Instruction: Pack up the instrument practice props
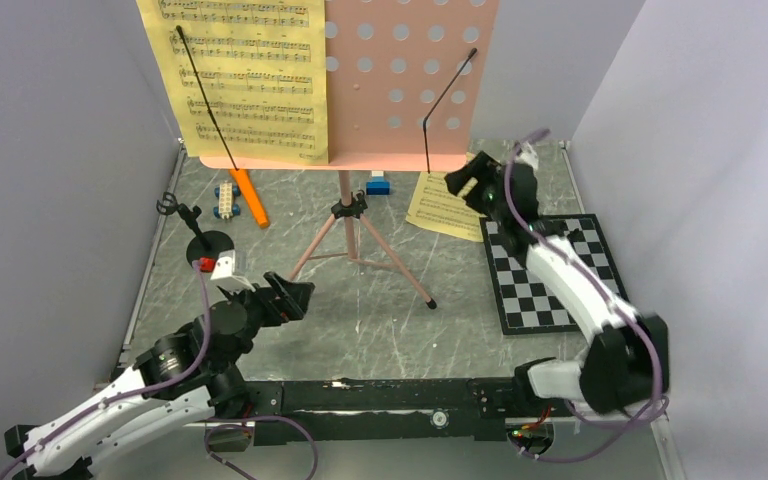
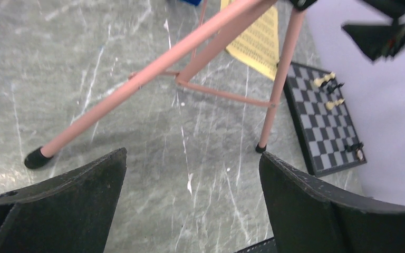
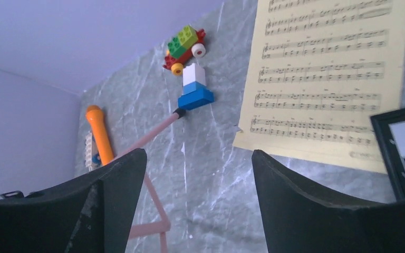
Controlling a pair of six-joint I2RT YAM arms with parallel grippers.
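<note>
1. Overhead: nothing looks packed yet. One music stand is upright at the back with a clipped page. A second, loose page lies flat beside the chessboard. One microphone and one mic stand sit on the left.
2. Left wrist: the left gripper is wide open and empty, near the tripod legs.
3. Right wrist: the right gripper has its jaws apart and holds nothing, near the loose page.
</note>
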